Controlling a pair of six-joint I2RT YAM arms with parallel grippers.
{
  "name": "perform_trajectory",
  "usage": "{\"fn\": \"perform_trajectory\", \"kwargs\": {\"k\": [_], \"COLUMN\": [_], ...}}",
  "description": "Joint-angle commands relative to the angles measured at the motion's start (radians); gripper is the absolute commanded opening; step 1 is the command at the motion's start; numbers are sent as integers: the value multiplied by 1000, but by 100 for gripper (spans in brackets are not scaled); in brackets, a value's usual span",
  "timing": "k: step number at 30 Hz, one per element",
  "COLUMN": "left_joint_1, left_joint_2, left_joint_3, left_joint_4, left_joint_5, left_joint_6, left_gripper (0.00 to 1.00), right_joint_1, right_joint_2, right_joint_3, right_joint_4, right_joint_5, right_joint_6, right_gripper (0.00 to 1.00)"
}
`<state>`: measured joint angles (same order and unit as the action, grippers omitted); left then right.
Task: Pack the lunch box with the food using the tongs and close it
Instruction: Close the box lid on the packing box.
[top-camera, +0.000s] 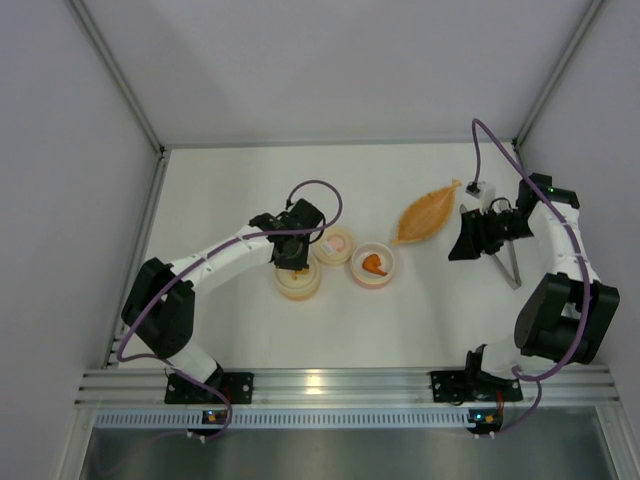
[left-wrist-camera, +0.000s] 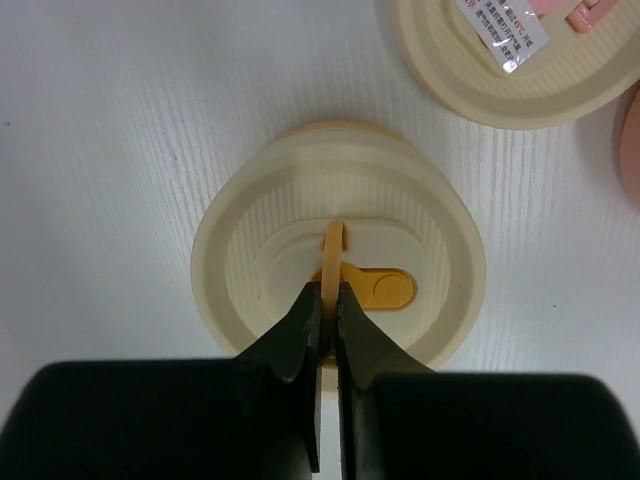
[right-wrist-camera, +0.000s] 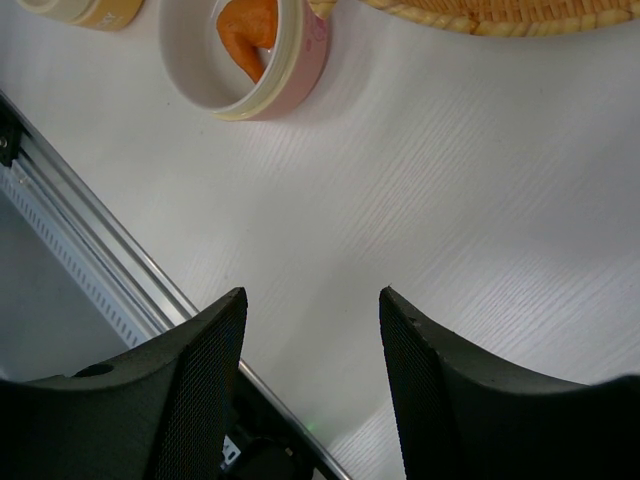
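The yellow tub (top-camera: 300, 290) sits just left of centre in the top view, cream lid (left-wrist-camera: 400, 200) on it, left hand (left-wrist-camera: 325, 300) pinched shut on the lid's thin tab (left-wrist-camera: 334, 238). I'd push straight down so it seats evenly. The pink tub (right-wrist-camera: 305, 50) beside it is open, orange drumstick inside. The right hand (right-wrist-camera: 312, 310) is half open, empty.

I've got the left arm (top-camera: 215, 252) stretched forward and inward, wrist bent over. The left gripper (left-wrist-camera: 327, 290) points down at a slant, fingers almost together, pinching the lid tab (left-wrist-camera: 334, 240) edge-on. My right arm (top-camera: 562, 240) is folded, with the elbow block near the right wall and the forearm doubled back toward centre. The right gripper (right-wrist-camera: 312, 300) is tilted downward, fingers roughly half apart, holding nothing.
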<state>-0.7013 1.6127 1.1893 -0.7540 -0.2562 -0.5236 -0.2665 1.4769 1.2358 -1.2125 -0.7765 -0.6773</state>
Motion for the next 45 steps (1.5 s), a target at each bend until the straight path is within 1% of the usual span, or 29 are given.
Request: {"fn": "perform_trajectory", "kwargs": {"k": [1, 4, 7, 10, 13, 15, 16, 18, 19, 21, 22, 24, 25, 27, 28, 30, 31, 34, 39, 45], "left_joint_1": [-3, -3, -3, -3, -3, -3, -3, -1, 0, 0, 3, 5, 5, 9, 13, 14, 16, 31, 69, 192], "left_joint_2": [-16, -14, -10, -2, -5, -13, -16, -27, -30, -33, -34, -33, -34, -37, -43, -53, -56, -51, 29, 81], "left_joint_3": [-14, -19, -19, -7, 1, -7, -10, -33, -40, -68, -76, -105, -115, -141, -172, -200, -217, -244, -237, -232], "left_joint_4": [33, 38, 45, 44, 57, 73, 85, 99, 105, 116, 108, 97, 96, 88, 88, 87, 82, 78, 62, 68], "left_joint_5": [17, 47, 77, 161, 204, 245, 256, 352, 391, 461, 498, 547, 549, 551, 545, 529, 526, 537, 532, 512], "left_joint_6": [37, 77, 149, 269, 338, 413, 477, 552, 639, 713, 812, 917, 998, 1077, 1161, 1233, 1304, 1399, 1442, 1491], "left_gripper": [0, 0, 0, 0, 0, 0, 0, 0, 0, 0, 0, 0, 0, 0, 0, 0, 0, 0, 0, 0], "right_joint_1": [-7, -7, -7, -7, -7, -7, -7, -8, -7, -7, -7, -7, -7, -7, -8, -8, -8, -8, -8, -8], "right_joint_2": [10, 11, 11, 13, 17, 20, 22, 23, 23, 22, 22, 20, 20, 20, 19, 19, 19, 19, 19, 16], "right_joint_3": [5, 7, 8, 8, 10, 14, 16, 17, 17, 17, 16, 14, 13, 13, 11, 8, 8, 5, 13, 16], "right_joint_4": [24, 21, 19, 18, 16, 14, 13, 10, 10, 7, 7, 5, 7, 5, 5, 7, 5, 7, 2, -5], "right_joint_5": [-38, -38, -38, -38, -41, -43, -44, -44, -44, -43, -43, -41, -41, -40, -40, -38, -38, -40, -33, -23], "right_joint_6": [-24, -27, -31, -34, -38, -38, -39, -42, -45, -48, -48, -50, -51, -53, -54, -54, -54, -53, -53, -59], "right_gripper": [55, 55, 55, 55, 55, 55, 55, 55, 55, 55, 55, 55, 55, 55, 55, 55, 55, 55, 54, 54]}}
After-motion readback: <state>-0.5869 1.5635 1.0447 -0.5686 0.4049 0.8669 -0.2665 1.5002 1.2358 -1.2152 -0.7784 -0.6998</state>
